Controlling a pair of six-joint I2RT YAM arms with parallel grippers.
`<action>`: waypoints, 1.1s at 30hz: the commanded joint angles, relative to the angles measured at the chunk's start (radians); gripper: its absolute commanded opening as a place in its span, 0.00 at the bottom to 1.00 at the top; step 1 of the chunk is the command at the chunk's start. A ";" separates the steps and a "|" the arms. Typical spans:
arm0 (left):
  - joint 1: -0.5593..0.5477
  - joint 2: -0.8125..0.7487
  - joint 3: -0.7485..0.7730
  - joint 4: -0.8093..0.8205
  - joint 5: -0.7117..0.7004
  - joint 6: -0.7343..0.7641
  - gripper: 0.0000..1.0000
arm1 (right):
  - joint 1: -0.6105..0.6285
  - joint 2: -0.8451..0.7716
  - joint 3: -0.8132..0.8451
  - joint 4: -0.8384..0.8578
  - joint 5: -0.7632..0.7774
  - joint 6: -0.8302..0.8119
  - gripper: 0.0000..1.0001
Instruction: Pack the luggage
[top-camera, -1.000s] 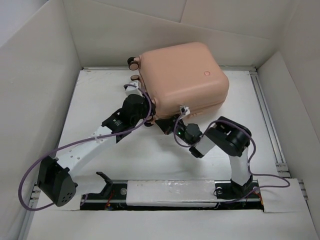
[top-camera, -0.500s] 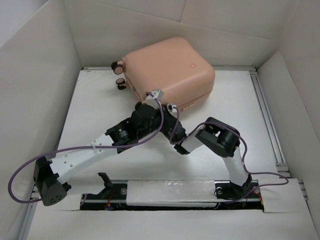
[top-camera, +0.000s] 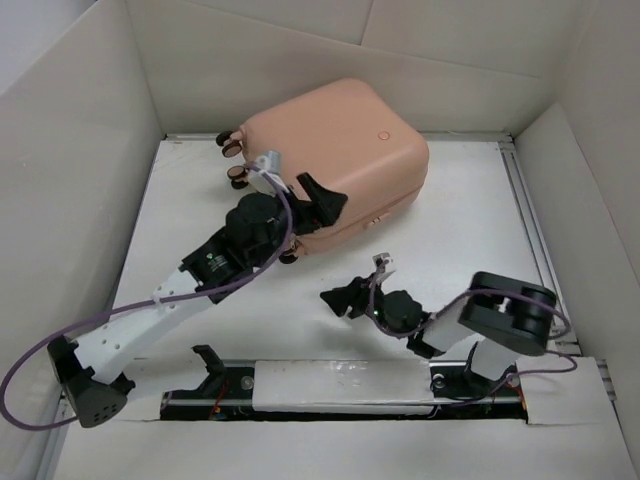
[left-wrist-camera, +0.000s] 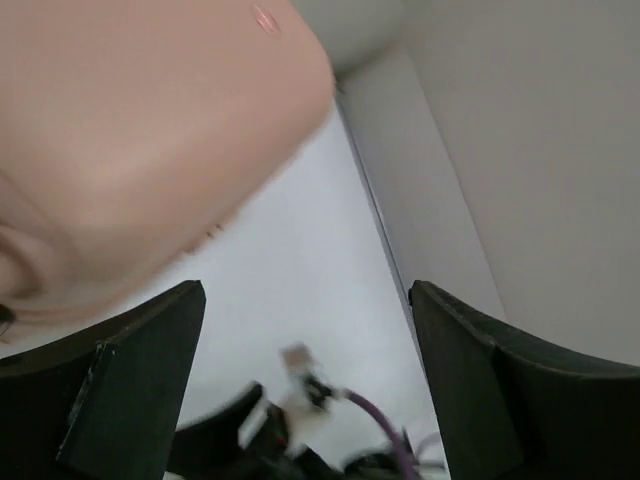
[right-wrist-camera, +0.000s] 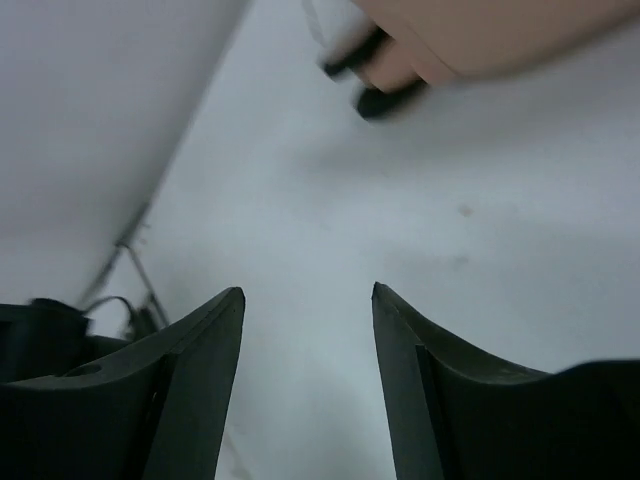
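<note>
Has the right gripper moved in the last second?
Yes. The right gripper has drawn back from the luggage toward the base rail at the near edge. It was at the shell and now stands apart from it.

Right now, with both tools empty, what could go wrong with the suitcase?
1. The left tool stands open at the near edge of the closed pink suitcase. The smooth, rounded shell offers little to grip, so the fingers may slip.
2. The right tool is open and apart from it, bracing nothing. A push could slide the case toward the back wall.
3. The left arm's purple cable loops near the wheels and might snag.
</note>
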 joint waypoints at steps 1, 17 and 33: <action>0.087 -0.049 0.067 -0.078 -0.248 0.031 0.81 | 0.040 -0.192 -0.003 0.106 0.042 -0.065 0.60; 0.946 0.440 0.308 -0.052 0.260 0.051 0.93 | 0.315 -0.961 0.135 -0.987 0.178 -0.294 0.54; 1.077 0.865 0.382 0.485 0.827 -0.262 1.00 | 0.333 -0.760 0.056 -0.768 0.030 -0.343 0.59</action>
